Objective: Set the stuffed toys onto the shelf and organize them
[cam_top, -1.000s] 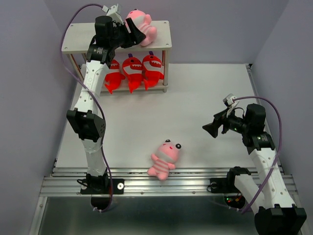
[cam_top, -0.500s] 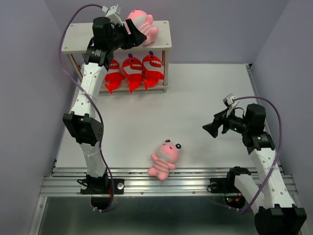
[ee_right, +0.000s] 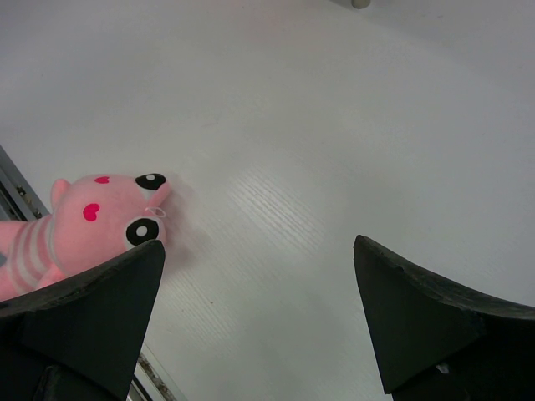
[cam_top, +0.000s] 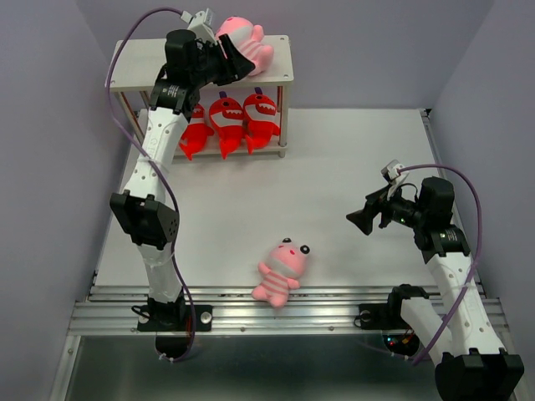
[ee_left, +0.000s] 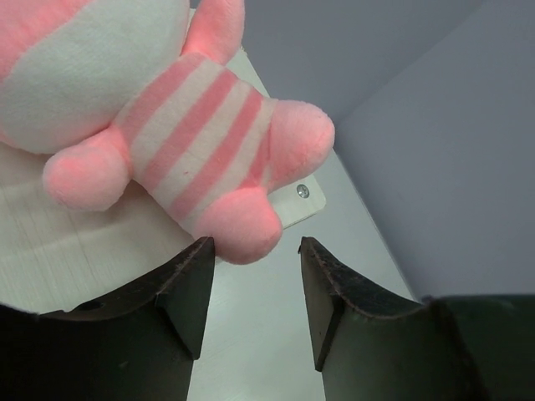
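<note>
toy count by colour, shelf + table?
Red sharks: 3, all on the lower tier of the shelf
Pink toys: 2, one on the table, one on the top tier
Total: 5
</note>
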You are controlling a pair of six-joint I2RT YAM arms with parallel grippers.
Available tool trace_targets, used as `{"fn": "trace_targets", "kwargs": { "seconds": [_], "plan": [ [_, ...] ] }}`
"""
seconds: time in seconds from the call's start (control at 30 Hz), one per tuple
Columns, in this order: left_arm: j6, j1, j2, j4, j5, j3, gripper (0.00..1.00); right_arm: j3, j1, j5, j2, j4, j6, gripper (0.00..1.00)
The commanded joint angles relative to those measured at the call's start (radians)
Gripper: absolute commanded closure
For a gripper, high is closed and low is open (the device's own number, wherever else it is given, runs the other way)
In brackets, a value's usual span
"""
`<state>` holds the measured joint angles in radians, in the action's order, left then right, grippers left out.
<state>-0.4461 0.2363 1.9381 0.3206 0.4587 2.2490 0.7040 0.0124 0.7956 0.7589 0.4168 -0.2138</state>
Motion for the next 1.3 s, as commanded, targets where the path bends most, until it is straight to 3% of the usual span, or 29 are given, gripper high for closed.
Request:
{"fn": "trace_targets", "kwargs": {
  "seconds": [0.0,0.43,0.67,1.27],
  "plan": [
    [-0.003,0.006,-0.004,-0.043,-0.011,0.003,0.46,-0.003,0.004,-0.007,-0.009,-0.050,-0.013,0.00],
    [0.036,0.005,0.009,-0.022,-0.063,0.014,0.96,0.000,0.004,-0.009,-0.012,-0.050,-0.013,0.00],
    [0.092,-0.003,-0.066,-0.029,-0.127,-0.037,0.99,0.000,0.004,-0.009,-0.012,-0.049,-0.013,0.00],
    [0.124,-0.084,-0.148,-0.037,-0.112,-0.117,0.98,-0.003,0.004,-0.007,-0.009,-0.050,-0.015,0.00]
  ]
}}
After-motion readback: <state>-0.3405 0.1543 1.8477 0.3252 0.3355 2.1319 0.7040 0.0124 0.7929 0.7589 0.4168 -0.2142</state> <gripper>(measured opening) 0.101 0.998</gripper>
